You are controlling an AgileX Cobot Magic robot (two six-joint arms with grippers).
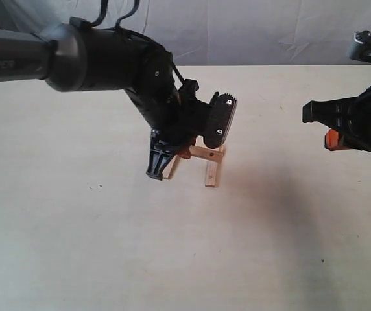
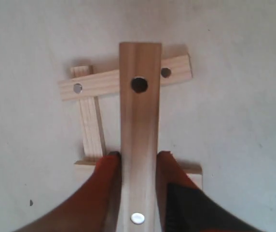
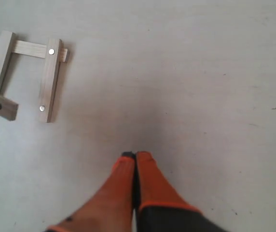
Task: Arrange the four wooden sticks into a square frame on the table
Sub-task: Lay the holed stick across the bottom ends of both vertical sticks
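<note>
Left hand point(image 2: 138, 158) is clamped on a holed stick point(image 2: 139, 121), with the orange fingers point(image 2: 106, 176) pressed to both of its long edges. This stick has a dark hole near the far end and a shiny fastener near the hand end. It looks raised over the others, but contact cannot be told.

Three sticks lie on the counter point(image 1: 95, 246) in a U:
- The second holed stick point(image 2: 104, 83) lies on top of a plain stick point(image 2: 92, 128) near one end.
- Another plain stick point(image 2: 86, 167) sits at that one's other end, parallel to the second holed stick and mostly hidden behind the fingers.

The gripped stick runs across between the two parallel sticks, set in from their free ends. In the right wrist view it sits skewed at the U's open end. The square frame point(image 1: 206, 153) therefore has three sides down and the fourth not seated. The group sits near the counter's middle, under the left arm.

Right hand point(image 3: 135, 157) is well apart, to the right of the sticks, with its fingers pressed together over bare counter.
</note>
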